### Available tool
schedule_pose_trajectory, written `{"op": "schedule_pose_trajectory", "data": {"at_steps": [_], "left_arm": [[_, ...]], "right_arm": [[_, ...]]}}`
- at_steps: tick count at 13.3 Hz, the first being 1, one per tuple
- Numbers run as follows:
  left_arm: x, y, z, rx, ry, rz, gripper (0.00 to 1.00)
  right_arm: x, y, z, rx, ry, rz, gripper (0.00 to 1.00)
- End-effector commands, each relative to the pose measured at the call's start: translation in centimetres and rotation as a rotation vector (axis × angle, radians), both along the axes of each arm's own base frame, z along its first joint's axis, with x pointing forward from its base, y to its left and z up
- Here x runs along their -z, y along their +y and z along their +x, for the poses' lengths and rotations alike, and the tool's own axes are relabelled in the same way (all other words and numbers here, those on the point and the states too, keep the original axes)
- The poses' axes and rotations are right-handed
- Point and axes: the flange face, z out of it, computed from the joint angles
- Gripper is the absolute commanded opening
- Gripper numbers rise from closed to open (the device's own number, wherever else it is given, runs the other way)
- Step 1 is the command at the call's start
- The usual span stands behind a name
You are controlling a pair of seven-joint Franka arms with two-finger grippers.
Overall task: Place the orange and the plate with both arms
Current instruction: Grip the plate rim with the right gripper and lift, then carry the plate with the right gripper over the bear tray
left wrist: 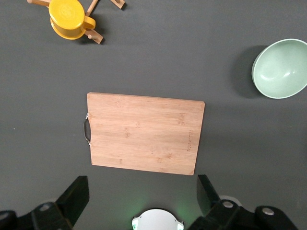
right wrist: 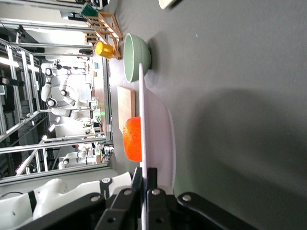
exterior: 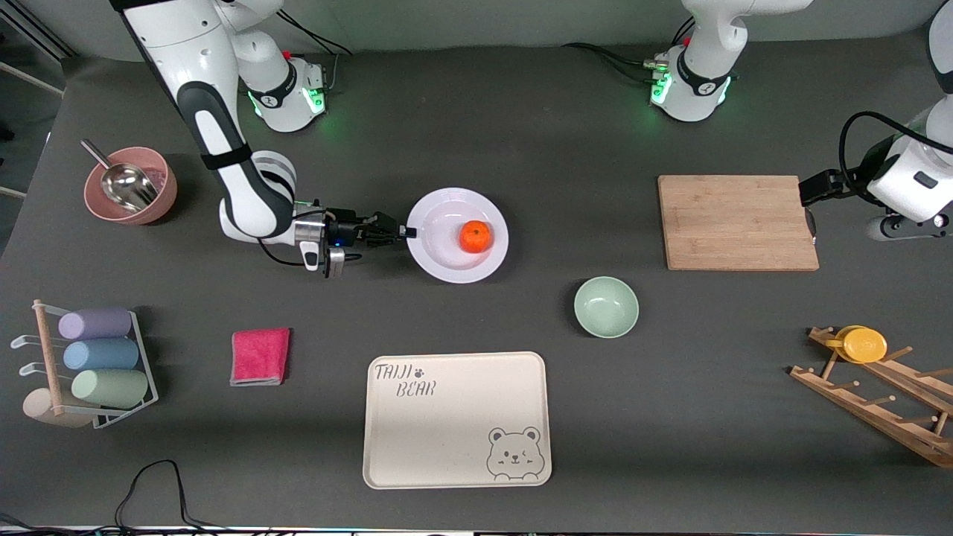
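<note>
Plate (exterior: 456, 262): round, pale, wide-rimmed, centre of the front frame, slightly above middle. In the right wrist view it shows edge-on (right wrist: 158, 143), raised off the dark table (exterior: 521, 134).

Orange (exterior: 475, 237): small, bright, sitting in the plate's well, toward the side away from the gripped rim; also seen past the rim in the right wrist view (right wrist: 132, 139).

Right gripper (exterior: 407, 231): reaching in level from the frame's left, fingers (right wrist: 151, 181) clenched on the plate's rim at the edge toward the right arm's end of the table.

Left gripper (left wrist: 143, 194): at the right edge of the front frame, up over the table at the end of the cutting board (exterior: 737, 222), fingers spread wide and holding nothing; this arm waits.

Other items, front frame:
- Green bowl (exterior: 606, 306), lower right of the plate.
- Beige bear tray (exterior: 456, 419), lower centre.
- Pink cloth (exterior: 260, 356), lower left.
- Pink bowl (exterior: 134, 199) with a metal scoop (exterior: 123, 182), upper left.
- Rack of pastel cups (exterior: 97, 365), lower left edge.
- Wooden peg rack (exterior: 886, 398) bearing a yellow cup (exterior: 862, 344), lower right.
</note>
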Motion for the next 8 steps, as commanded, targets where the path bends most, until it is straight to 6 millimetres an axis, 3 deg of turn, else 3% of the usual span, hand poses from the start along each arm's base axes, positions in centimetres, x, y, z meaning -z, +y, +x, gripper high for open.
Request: {"op": "schedule_pose_trajectory", "data": {"at_steps": [1, 5, 8], "left_arm": [[0.2, 0.2, -0.2, 0.013, -0.002, -0.003, 1.0], [0.3, 0.2, -0.2, 0.014, 0.0, -0.003, 1.0], [0.5, 0.2, -0.1, 0.014, 0.003, -0.002, 1.0]], "right_arm": [[-2.4, 1.0, 2.0, 0.015, 0.003, 0.043, 0.0], [-7.1, 3.6, 9.0, 0.068, 0.039, 0.084, 0.0], [-9.1, 4.5, 13.5, 0.102, 0.049, 0.102, 0.0]]}}
